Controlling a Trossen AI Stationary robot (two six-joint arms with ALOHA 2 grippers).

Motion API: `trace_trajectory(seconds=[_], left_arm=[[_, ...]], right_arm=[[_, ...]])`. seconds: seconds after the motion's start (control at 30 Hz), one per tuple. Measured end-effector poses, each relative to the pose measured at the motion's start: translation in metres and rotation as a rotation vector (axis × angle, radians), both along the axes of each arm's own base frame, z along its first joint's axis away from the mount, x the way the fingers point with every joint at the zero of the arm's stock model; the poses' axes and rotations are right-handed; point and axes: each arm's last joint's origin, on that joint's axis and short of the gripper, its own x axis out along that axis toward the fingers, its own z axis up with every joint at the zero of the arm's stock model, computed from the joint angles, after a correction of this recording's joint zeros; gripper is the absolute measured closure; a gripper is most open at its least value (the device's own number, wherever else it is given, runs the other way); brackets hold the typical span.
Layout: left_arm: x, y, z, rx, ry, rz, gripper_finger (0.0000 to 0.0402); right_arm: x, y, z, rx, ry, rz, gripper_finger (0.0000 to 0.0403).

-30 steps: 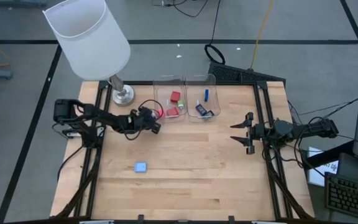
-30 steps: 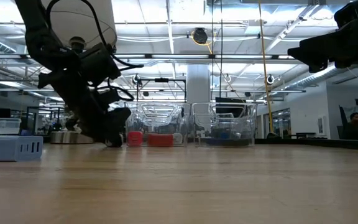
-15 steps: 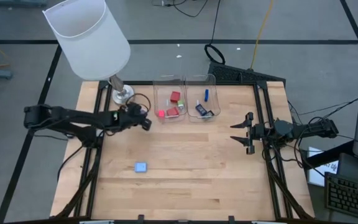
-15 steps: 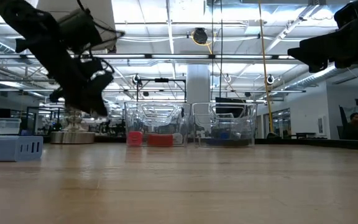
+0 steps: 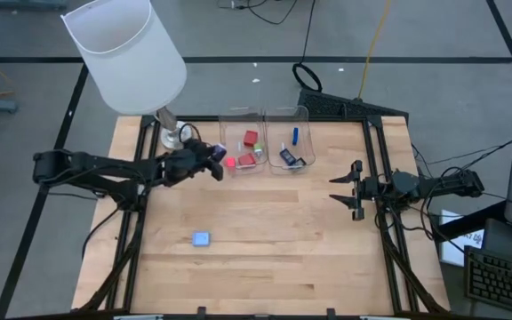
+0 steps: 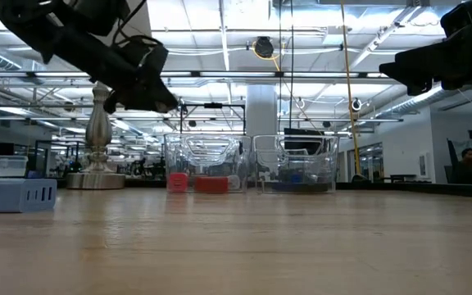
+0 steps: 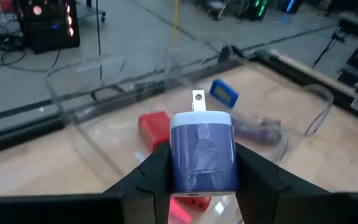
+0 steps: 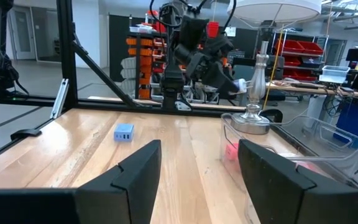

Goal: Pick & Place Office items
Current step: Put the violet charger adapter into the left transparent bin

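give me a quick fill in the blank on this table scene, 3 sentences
1. The left gripper holds a purple charger raised above the ____.
2. The right gripper's jaws are ____.
3. The red pieces lie in the ____ of the two clear bins.

Missing words: table; open; left

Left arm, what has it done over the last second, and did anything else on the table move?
The left gripper lifted off the table beside the left bin, drew back, then swung toward that bin again, now raised and clamped on a purple charger plug. The right gripper, the light blue block, both bins' contents and the lamp stayed put.
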Motion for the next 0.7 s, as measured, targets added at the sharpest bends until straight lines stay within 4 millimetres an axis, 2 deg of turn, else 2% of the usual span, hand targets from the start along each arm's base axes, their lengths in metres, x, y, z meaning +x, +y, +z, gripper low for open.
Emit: trace_trajectory(seconds=[0.17, 0.47, 0.7], left_arm=[[0.013, 0.007, -0.006, -0.015, 0.036, -0.009, 0.0261], [0.054, 0.025, -0.007, -0.019, 0.152, -0.057, 0.0267], [0.063, 0.038, -0.024, -0.061, 0.240, -0.004, 0.0259]], right_arm=[[0.000, 0.000, 0.000, 0.000, 0.000, 0.000, 0.0197], [0.000, 0.000, 0.000, 0.000, 0.000, 0.000, 0.0199], [0.000, 0.000, 0.000, 0.000, 0.000, 0.000, 0.0195]])
